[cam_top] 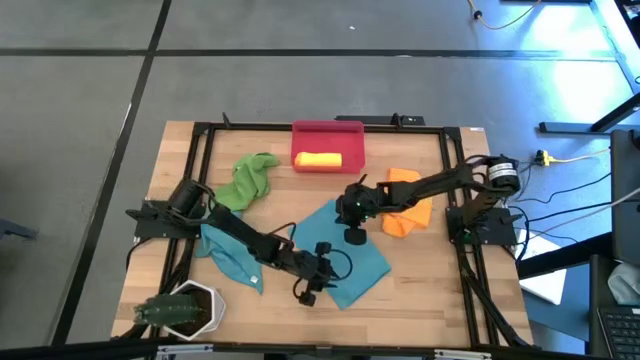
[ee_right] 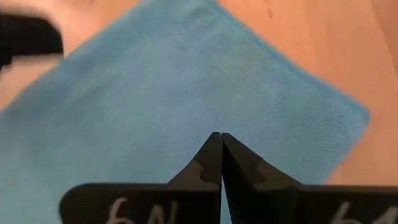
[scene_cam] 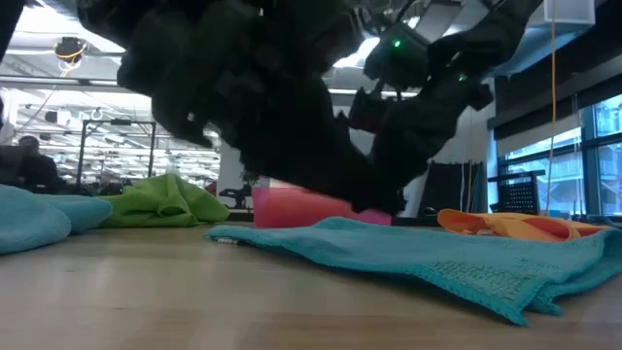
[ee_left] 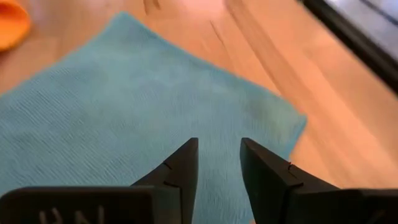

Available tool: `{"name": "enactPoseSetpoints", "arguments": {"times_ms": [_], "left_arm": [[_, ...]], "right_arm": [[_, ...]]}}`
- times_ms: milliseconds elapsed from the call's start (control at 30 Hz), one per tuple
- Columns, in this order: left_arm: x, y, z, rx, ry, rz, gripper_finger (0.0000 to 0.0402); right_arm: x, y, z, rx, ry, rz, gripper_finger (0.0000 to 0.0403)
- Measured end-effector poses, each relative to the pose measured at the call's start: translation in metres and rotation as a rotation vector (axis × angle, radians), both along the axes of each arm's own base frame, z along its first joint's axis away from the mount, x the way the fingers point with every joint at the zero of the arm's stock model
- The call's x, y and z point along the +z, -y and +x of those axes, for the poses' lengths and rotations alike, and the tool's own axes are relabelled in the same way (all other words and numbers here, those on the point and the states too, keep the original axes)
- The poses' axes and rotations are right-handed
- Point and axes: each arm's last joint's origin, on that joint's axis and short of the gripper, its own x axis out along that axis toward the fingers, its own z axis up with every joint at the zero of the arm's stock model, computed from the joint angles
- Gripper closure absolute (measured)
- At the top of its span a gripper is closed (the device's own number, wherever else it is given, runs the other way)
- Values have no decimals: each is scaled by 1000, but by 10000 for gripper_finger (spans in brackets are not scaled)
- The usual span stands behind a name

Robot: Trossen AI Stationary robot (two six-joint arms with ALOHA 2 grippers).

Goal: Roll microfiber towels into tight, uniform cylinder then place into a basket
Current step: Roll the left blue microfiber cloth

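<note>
High view: claws (cam_top: pixel 312 290) over teal towel (cam_top: pixel 362 262)

A teal-blue towel (cam_top: pixel 345 262) is seen spread on the pale wooden table (cam_top: pixel 440 300), a second teal-blue towel (cam_top: pixel 228 252) crumpled. A green towel (cam_top: pixel 248 178) and an orange towel (cam_top: pixel 410 212) are shown. A yellow roll (cam_top: pixel 318 159) is held in the red-pink basket (cam_top: pixel 327 131).

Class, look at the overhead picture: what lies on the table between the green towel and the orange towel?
In the high view, between the green towel and the orange towel lies the spread teal towel's far corner, with the right gripper over it.
</note>
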Motion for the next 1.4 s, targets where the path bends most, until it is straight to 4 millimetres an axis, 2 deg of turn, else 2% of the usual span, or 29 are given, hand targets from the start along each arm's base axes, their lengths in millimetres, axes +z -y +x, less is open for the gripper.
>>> {"name": "enactPoseSetpoints", "arguments": {"times_ms": [100, 333, 567, 800, 1000, 1100, 1333, 1400], "left_arm": [[-9, 1, 7, -14, -19, -1, 292], [-19, 1, 5, -62, -108, 3, 292], [-13, -4, -11, -102, -286, 80, 292], [11, -16, -27, -111, -383, 154, 292], [26, -32, -37, -35, -441, 228, 292], [29, -35, -35, -37, -427, 235, 292], [44, -34, -33, -60, -336, 229, 292], [53, -32, -34, -67, -312, 223, 291]], "right_arm": [[-6, 6, 1, 6, -6, 5, 396], [-18, 20, -1, -50, -73, -7, 396], [-20, 23, -10, -133, -180, -44, 397], [-20, 14, -18, -243, -269, 11, 398], [-8, -3, -29, -370, -324, 32, 399], [-3, -12, -33, -385, -316, 21, 397], [28, -18, -35, -364, -186, 35, 396], [42, -21, -38, -304, -132, 9, 396]]}}
